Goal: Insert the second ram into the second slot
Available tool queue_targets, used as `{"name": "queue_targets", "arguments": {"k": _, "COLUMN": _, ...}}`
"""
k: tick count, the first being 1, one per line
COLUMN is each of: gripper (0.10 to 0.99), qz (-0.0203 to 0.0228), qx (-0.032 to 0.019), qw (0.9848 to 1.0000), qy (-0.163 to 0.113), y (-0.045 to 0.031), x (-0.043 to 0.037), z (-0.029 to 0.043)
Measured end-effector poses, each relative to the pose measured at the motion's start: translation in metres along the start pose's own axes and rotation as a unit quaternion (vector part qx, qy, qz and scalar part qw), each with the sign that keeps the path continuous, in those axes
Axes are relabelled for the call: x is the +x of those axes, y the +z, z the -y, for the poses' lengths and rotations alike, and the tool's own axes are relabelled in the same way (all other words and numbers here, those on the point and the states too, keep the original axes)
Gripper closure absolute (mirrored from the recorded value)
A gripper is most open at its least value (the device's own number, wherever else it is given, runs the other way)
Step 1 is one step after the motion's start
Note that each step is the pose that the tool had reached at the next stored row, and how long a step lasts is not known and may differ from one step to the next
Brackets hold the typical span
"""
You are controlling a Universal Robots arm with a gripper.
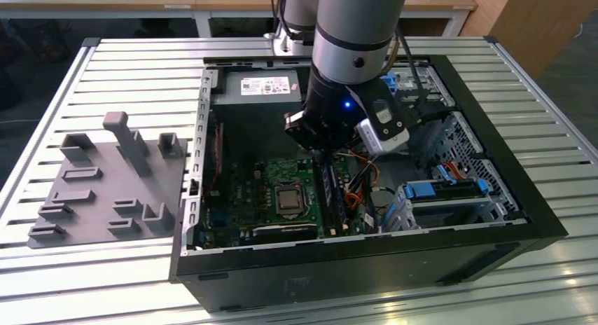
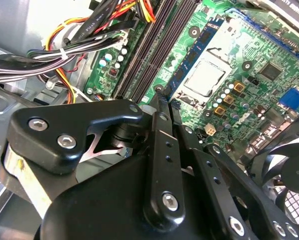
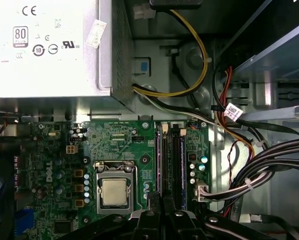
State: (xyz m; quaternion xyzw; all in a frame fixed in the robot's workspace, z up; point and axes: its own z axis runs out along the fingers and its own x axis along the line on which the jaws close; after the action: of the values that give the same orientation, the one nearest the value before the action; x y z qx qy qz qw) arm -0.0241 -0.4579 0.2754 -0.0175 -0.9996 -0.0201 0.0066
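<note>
Black, red and yellow wires (image 3: 269, 160) crowd one side of the pincer (image 3: 162, 205); the flat green board (image 3: 49, 150) on its other side leaves room.

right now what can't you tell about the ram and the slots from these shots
Whether the hand holds anything: its own black body covers that in both wrist views.
Near ends of the memory slots: behind the hand in the first wrist view.
The thin blue strip by the slots, second wrist view: seated stick or slot edge, too thin to tell.
Slots' far end, exterior view: behind the arm.
</note>
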Motion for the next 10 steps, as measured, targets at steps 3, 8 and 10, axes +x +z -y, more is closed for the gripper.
{"name": "queue_targets", "arguments": {"k": 3, "gripper": 0.949, "qz": 0.0000, "qx": -0.0001, "qw": 1.0000, "qy": 0.000, "y": 0.0022, "x": 0.0000, "z": 0.0001}}
{"name": "queue_targets", "arguments": {"k": 8, "gripper": 0.949, "qz": 0.0000, "qx": -0.0001, "qw": 1.0000, "qy": 0.000, "y": 0.0037, "x": -0.0001, "z": 0.0001}}
{"name": "queue_targets", "arguments": {"k": 10, "gripper": 0.949, "qz": -0.0003, "qx": -0.0001, "qw": 1.0000, "qy": 0.000, "y": 0.0047, "x": 0.0000, "z": 0.0002}}
